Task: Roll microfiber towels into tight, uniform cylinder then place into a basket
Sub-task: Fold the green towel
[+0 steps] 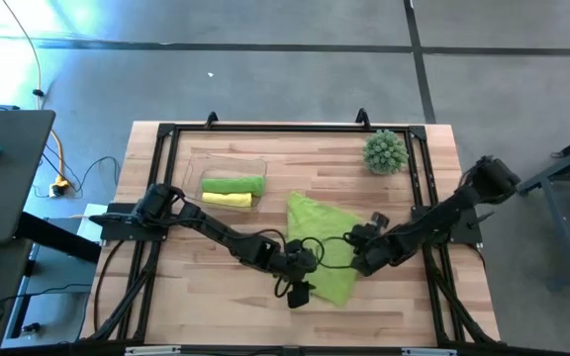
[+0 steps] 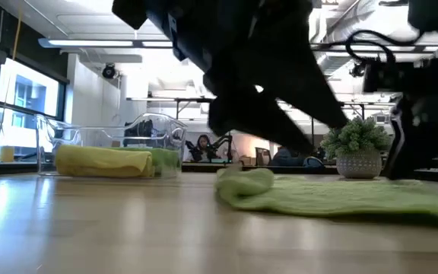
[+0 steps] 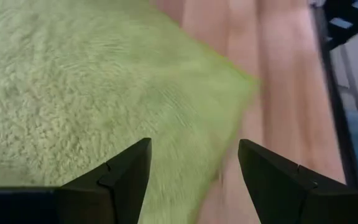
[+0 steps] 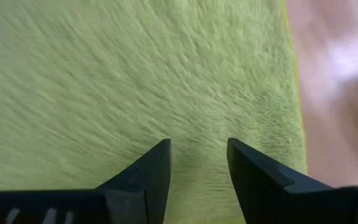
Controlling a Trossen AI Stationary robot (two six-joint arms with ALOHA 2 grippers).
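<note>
One lime green towel (image 1: 323, 249) lies spread on the wooden counter (image 1: 216, 297), a corner toward the spiky green plant (image 1: 385, 151) and its near edge bunched into a low fold in the low view. Two more towels, a lime green roll (image 1: 234, 184) and a yellow roll (image 1: 229, 200), already sit side by side in the clear basket (image 1: 194, 164) at the counter's far left.

The loose towel looks light, limp and deep-piled; it should crumple and drag rather than slide cleanly, and a roll will likely slacken unless pinned along its whole length. The best hold seems to be at an edge or corner, where fingers can get under a single layer.

The left end effector (image 1: 300, 294) hangs over the towel's near corner with its fingers partly open and nothing between them. The right end effector (image 1: 359, 265) sits low over the towel's right side, fingers partly apart with the pile just beyond the tips; whether it pinches cloth I cannot tell.

No brand, label or writing is readable anywhere.
</note>
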